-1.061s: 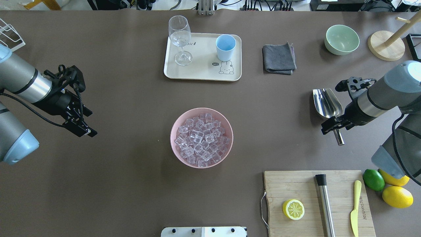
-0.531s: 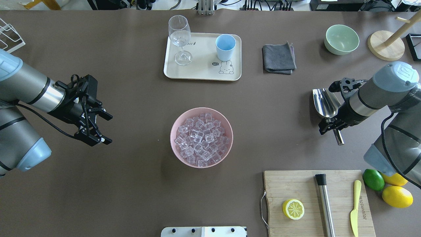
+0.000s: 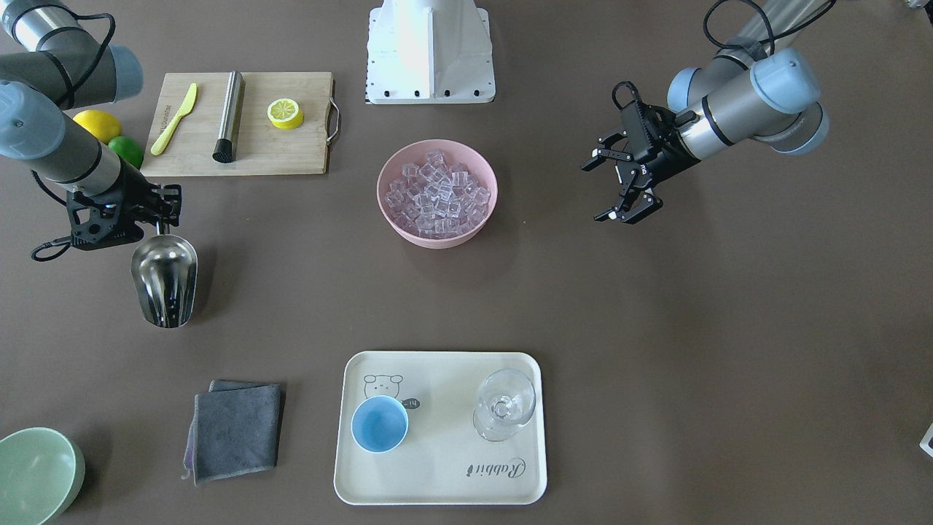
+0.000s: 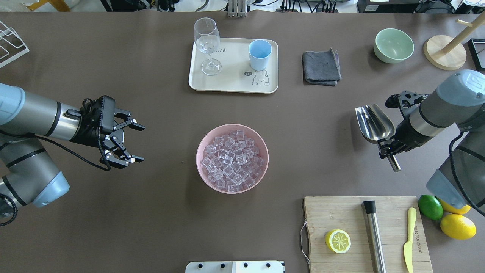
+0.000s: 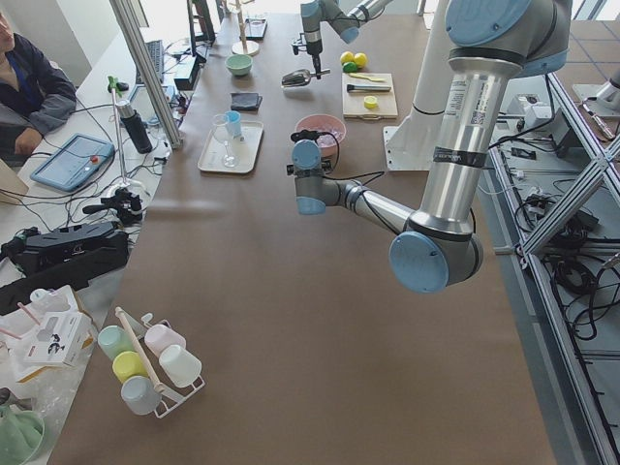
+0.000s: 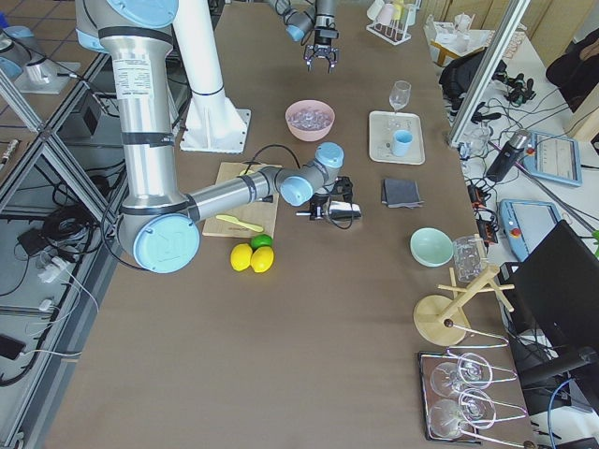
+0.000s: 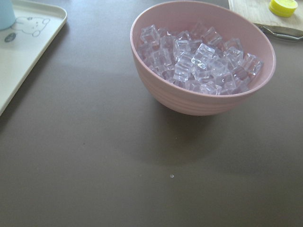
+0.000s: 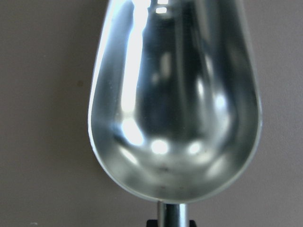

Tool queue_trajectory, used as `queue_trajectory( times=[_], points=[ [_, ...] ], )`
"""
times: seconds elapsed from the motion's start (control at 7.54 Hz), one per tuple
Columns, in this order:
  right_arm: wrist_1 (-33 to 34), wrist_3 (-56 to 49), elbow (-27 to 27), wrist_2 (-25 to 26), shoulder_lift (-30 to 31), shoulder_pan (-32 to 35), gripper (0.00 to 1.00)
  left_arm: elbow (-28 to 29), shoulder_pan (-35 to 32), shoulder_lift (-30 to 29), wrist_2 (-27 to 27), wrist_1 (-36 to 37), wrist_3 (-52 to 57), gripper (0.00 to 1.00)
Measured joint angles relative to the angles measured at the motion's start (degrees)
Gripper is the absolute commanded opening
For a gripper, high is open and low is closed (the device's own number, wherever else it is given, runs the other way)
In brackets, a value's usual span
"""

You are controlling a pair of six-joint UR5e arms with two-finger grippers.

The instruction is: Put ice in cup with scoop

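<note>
Across the tabletop (image 4: 151,212), the pink bowl (image 4: 199,161) sits centre, the left gripper (image 4: 138,143) spread nearby. The right gripper (image 4: 388,146), seemingly pinching the scoop (image 4: 373,121) by its handle well aside, should dig shallowly, staying level toward the cup (image 4: 260,54) beyond; ice (image 4: 232,159) fills the bowl

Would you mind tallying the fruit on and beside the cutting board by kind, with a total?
Whole lemons: 2
Lime: 1
Lemon half: 1
Total: 4
</note>
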State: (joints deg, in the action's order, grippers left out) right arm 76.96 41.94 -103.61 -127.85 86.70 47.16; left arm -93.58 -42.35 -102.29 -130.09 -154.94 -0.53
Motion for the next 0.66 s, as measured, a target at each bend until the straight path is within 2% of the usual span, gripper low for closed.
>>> queue_trajectory(
  times=[0.27, 0.53, 0.66],
  points=[
    [7.16, -0.56, -6.56, 1.01, 0.66, 1.26, 0.0, 3.2, 4.29, -0.2, 7.98, -12.19, -0.13, 0.98],
    [8.95, -3.45, -9.52, 1.51, 0.63, 4.03, 0.0, 9.02, 5.99, -1.8, 11.0, -21.75, -0.24, 0.98],
    [9.37, -5.04, -10.74, 1.75, 0.62, 5.21, 0.0, 11.75, 6.43, -3.21, 11.35, -23.82, -0.25, 0.98]
  ],
)
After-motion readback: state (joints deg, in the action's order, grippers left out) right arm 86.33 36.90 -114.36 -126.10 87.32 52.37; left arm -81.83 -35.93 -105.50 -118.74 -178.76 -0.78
